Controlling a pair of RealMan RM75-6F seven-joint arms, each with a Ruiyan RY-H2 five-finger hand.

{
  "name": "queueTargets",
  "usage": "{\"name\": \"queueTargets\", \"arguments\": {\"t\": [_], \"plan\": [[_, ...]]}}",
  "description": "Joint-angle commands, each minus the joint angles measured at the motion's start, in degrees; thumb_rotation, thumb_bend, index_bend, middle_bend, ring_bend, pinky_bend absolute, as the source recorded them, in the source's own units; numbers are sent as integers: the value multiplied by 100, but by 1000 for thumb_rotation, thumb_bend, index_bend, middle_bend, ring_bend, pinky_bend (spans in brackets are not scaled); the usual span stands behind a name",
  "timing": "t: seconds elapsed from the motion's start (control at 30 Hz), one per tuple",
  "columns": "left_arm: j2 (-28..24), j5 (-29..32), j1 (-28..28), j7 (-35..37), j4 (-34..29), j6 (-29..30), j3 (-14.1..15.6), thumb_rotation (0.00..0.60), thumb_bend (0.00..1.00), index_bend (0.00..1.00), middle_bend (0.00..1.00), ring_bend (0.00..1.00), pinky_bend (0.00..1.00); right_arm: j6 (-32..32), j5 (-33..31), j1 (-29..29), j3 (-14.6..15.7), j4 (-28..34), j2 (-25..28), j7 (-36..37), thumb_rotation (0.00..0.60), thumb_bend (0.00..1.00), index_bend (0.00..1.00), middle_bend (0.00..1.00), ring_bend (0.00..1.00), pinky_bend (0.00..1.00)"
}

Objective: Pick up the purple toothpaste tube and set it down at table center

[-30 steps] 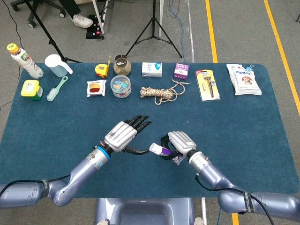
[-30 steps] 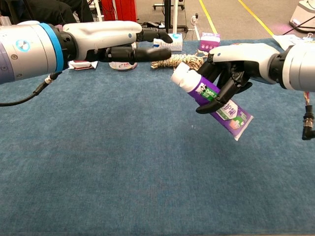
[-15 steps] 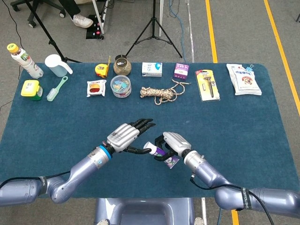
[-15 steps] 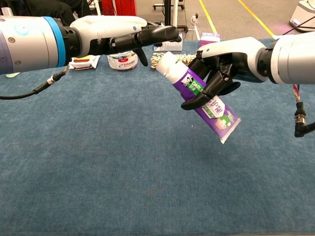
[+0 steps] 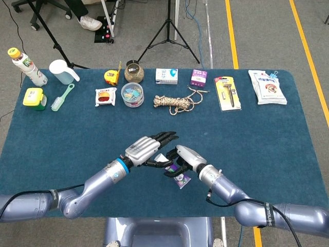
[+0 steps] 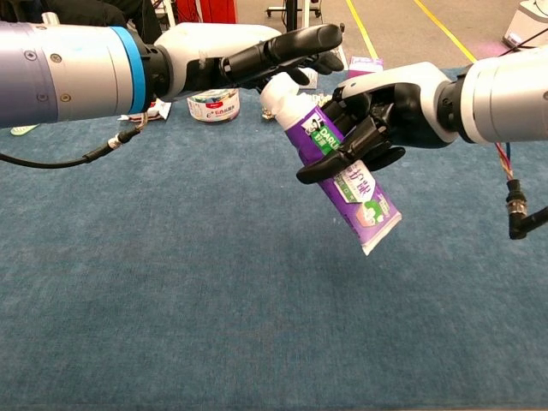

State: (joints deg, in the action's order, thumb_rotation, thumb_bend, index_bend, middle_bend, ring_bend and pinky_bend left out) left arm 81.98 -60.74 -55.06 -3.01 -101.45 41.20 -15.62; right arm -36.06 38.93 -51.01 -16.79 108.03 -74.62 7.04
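Note:
The purple toothpaste tube (image 6: 342, 175) hangs tilted above the blue cloth, white cap up and to the left, crimped end low. My right hand (image 6: 377, 116) grips it around the middle; in the head view the right hand (image 5: 181, 157) covers only part of the tube (image 5: 181, 179). My left hand (image 6: 265, 53) reaches in from the left with fingers stretched out over the cap, touching or nearly touching it, holding nothing. From the head view, the left hand (image 5: 149, 149) lies right beside the right one, near the table's middle front.
Along the far edge lie a bottle (image 5: 25, 66), scoop (image 5: 64, 71), brush (image 5: 62, 96), yellow box (image 5: 34, 98), tape measure (image 5: 110, 77), tin (image 5: 132, 94), rope coil (image 5: 174, 103), purple box (image 5: 199, 77), razor pack (image 5: 227, 92) and white packet (image 5: 267, 86).
My right hand has carried the tube leftward and slightly up. The left hand has moved right, so its fingers now lie over the cap.

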Motion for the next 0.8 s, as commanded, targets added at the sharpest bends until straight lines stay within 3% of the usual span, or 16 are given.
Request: {"name": "queueTargets", "arguments": {"t": [0.03,0.33,0.8], "plan": [[26,-33,-25,89,42,-19,-15,0,46,0,0,0,182,121,42,23,-67,-40,14,172,600,365,757,942,1000,1000],[120,-88,-95,612,216,-127,-143,0,46,0,0,0,182,437,197,107,-202,-115,-27,729,600,367,757,942,1000,1000],[-166,-186,-250,1074,208,-523,-179,0,46,0,0,0,182,592,301,-53,-29,-277,-158,868,600,369,756,941,1000,1000]]}}
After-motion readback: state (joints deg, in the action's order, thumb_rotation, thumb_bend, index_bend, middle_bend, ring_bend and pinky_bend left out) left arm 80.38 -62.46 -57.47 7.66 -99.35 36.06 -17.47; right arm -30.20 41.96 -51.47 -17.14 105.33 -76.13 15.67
